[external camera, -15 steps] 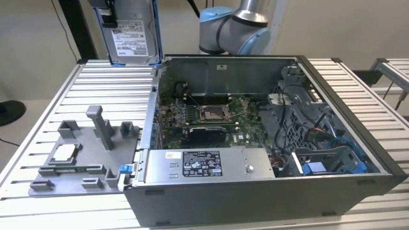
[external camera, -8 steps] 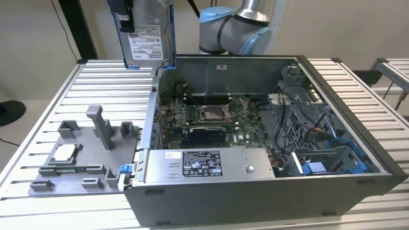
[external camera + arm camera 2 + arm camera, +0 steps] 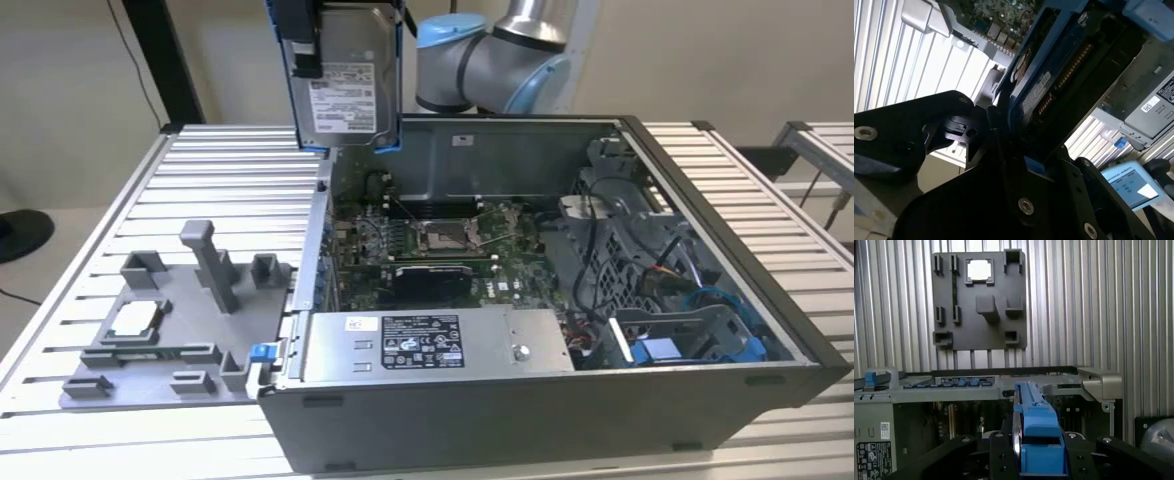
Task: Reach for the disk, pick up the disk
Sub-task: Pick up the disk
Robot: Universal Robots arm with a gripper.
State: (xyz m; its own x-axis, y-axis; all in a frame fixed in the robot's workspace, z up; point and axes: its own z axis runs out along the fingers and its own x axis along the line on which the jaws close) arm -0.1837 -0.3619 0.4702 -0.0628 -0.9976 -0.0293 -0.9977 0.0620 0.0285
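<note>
The disk (image 3: 344,85), silver-grey with a white label and blue bracket edges, hangs upright in the air above the back left corner of the open computer case (image 3: 534,410). In the first wrist view its blue edge (image 3: 1036,430) stands between the black fingers (image 3: 999,455) of my gripper (image 3: 1036,442), which is shut on it. In the second wrist view the disk (image 3: 1046,82) runs out from the black gripper body, high over the case.
The case holds a motherboard (image 3: 427,240) and a grey box with a black-and-white sticker (image 3: 427,342). A grey fixture plate (image 3: 134,360) with a small square silver chip (image 3: 138,320) lies on the ribbed metal table (image 3: 227,180) at the exterior view's left.
</note>
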